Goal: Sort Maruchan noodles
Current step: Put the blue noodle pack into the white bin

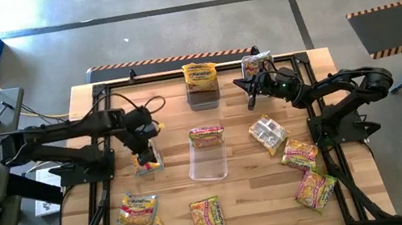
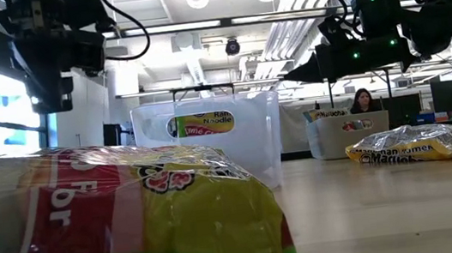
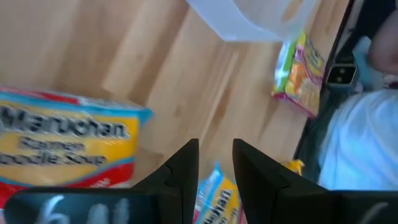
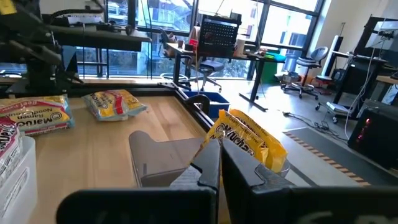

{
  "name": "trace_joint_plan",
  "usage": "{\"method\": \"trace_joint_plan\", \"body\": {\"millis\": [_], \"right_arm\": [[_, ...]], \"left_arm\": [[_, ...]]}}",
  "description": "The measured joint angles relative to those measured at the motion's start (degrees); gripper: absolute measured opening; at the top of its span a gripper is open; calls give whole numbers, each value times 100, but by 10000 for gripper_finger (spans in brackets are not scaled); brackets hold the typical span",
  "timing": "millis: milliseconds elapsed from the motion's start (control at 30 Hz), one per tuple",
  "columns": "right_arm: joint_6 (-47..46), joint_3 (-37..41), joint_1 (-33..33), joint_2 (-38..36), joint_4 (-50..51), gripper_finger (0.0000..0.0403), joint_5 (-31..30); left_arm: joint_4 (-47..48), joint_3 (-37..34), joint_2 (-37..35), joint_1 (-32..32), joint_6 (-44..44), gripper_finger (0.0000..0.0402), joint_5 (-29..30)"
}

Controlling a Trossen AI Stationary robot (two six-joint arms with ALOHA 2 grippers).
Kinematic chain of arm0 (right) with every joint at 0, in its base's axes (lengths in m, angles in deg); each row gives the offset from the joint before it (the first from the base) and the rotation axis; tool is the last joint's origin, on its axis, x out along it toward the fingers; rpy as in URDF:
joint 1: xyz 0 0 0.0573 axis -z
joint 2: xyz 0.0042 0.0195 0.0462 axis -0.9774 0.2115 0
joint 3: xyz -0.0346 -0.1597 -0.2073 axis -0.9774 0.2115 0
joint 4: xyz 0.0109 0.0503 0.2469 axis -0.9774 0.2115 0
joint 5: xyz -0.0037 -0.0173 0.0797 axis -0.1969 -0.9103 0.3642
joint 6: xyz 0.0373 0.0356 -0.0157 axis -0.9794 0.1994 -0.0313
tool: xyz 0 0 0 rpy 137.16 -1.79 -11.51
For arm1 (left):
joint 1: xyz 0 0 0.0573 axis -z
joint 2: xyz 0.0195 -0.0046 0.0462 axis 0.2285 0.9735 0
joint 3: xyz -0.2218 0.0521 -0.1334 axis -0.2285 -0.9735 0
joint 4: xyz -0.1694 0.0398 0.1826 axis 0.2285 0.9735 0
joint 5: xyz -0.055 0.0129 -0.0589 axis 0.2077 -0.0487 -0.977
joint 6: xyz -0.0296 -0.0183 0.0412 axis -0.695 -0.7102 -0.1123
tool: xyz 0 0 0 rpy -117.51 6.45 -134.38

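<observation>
Maruchan packets lie scattered on the wooden table. One yellow packet (image 1: 200, 74) rests on top of the far centre bin, and a pink-and-green one (image 1: 206, 134) sits at the middle bin's far end. My left gripper (image 1: 144, 150) hangs raised left of the middle bin, open by a narrow gap (image 3: 216, 149) with wood and part of a packet showing between the fingers. A red-and-yellow packet (image 1: 150, 168) lies right under it, partly hidden. My right gripper (image 1: 248, 92) is raised and level near the far right, shut (image 4: 219, 152). It points toward the yellow packet (image 4: 249, 140) and is apart from it.
Clear bins stand at the far centre (image 1: 203, 96), the far right (image 1: 257, 64) and the middle (image 1: 208, 164). A silvery packet (image 1: 268, 132) and two more packets (image 1: 299, 153) lie on the right. Three packets (image 1: 137, 209) lie near the near edge. Black rails frame the table.
</observation>
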Motion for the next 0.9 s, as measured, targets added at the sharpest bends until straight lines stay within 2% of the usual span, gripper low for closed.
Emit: {"method": "trace_joint_plan", "body": {"millis": [200,433,633,800,900], "right_arm": [[0,0,0,0,18,0,0],[0,0,1,0,36,0,-2],[0,0,0,0,62,0,-1],[0,0,0,0,61,0,-2],[0,0,0,0,61,0,-1]], "left_arm": [[216,0,220,607,-408,101,133],[724,0,375,1269,-1339,140,272],[652,0,374,1919,-2794,172,411],[577,0,374,2346,-3318,191,492],[180,-4,374,2477,-3558,197,539]]}}
